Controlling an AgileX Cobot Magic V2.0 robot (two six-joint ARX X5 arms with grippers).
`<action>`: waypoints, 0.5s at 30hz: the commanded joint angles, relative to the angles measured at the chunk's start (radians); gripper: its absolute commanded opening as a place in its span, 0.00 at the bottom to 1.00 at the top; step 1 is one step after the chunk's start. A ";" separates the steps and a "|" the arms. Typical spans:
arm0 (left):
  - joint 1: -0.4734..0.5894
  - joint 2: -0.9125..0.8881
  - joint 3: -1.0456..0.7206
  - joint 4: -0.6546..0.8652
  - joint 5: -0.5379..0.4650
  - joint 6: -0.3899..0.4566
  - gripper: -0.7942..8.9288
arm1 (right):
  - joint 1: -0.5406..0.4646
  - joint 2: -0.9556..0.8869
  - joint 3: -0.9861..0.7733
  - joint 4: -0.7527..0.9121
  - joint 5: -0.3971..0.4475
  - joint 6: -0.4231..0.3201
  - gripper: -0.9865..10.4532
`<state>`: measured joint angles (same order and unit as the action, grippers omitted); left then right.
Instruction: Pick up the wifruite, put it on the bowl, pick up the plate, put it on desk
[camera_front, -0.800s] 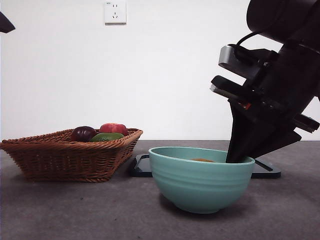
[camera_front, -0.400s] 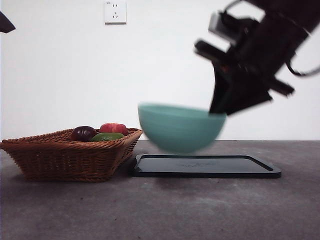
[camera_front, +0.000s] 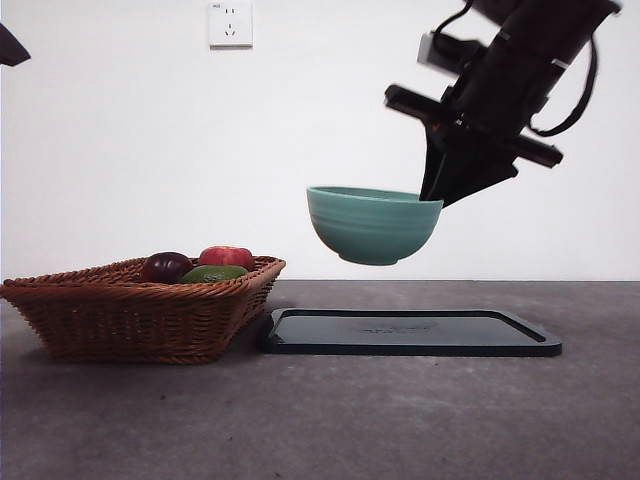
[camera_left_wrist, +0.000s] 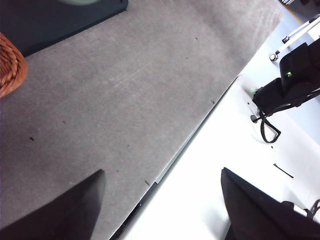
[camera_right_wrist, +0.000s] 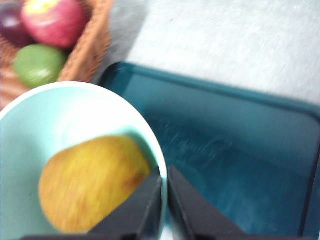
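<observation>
My right gripper (camera_right_wrist: 164, 200) jaws pinch the round teal-green glazed bowl's (camera_front: 374, 224) rim at three o'clock, airborne; the brownish-yellow fruit (camera_right_wrist: 92, 182) could tip it loose.

A bowl (camera_front: 373, 224) hangs in the air above the tray (camera_front: 412, 332), which lies flat on the desk (camera_front: 320, 420). The right gripper (camera_front: 436, 190) pinches the bowl's rim at the bowl's 3 o'clock side. One fruit (camera_right_wrist: 92, 181) lies inside the bowl. A basket (camera_front: 140, 310) sits on the desk at the tray's 9 o'clock, just beside it, with three fruits (camera_front: 198, 266) in it. The left gripper (camera_left_wrist: 160, 200) hangs over the desk's edge, well apart.
</observation>
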<state>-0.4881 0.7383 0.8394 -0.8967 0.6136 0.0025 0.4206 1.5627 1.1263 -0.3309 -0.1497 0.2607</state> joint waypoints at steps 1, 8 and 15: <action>-0.004 0.005 0.014 0.004 0.008 0.012 0.47 | -0.013 0.066 0.050 0.009 0.001 -0.016 0.09; -0.004 0.005 0.014 0.003 0.008 0.013 0.47 | -0.050 0.176 0.067 0.059 0.001 -0.025 0.09; -0.004 0.005 0.014 0.002 0.008 0.012 0.47 | -0.058 0.243 0.067 0.089 0.000 -0.027 0.09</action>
<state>-0.4881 0.7383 0.8394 -0.8974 0.6136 0.0025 0.3588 1.7878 1.1713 -0.2554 -0.1471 0.2390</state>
